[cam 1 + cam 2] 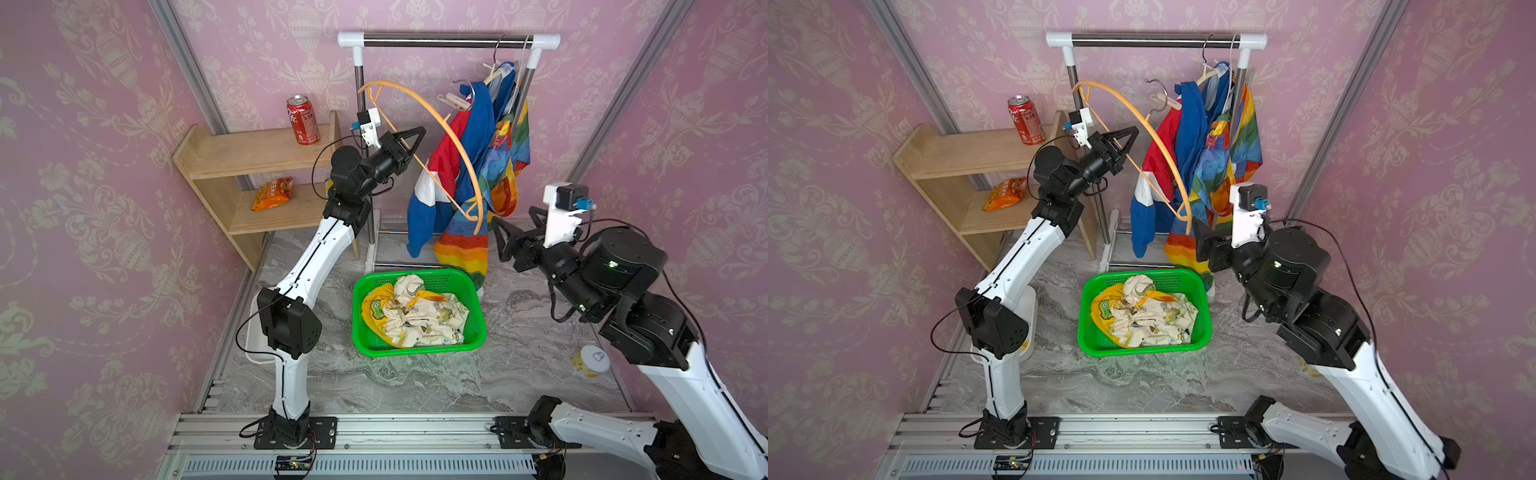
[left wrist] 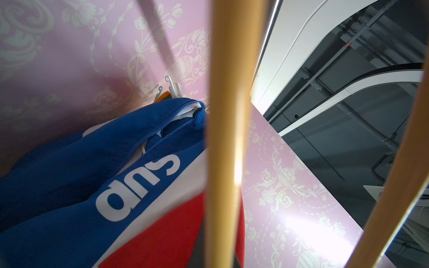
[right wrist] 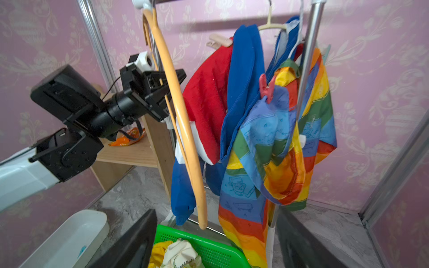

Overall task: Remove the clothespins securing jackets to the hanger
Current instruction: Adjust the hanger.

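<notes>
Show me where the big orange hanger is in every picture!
In a top view: orange hanger arcs across the upper middle.
In a top view: same arc, upper middle.
Left wrist: thick blurry bar down the middle.
Right wrist: long curve, left of centre.
Shared landmark: blue-red-white jacket beside it.

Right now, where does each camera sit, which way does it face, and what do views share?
Top view: high above the front rail, facing down at the rack and green basket; left arm and right arm show.
Top view: beside it, same aim; left gripper shut.
Left wrist: on the left arm, tilted up past the blurred orange hanger to the blue-red-white jacket; no own part clear.
Right wrist: low by the basket, facing the rack; own open fingers at the edge.
Shared: hanger and that jacket, in all four.
</notes>
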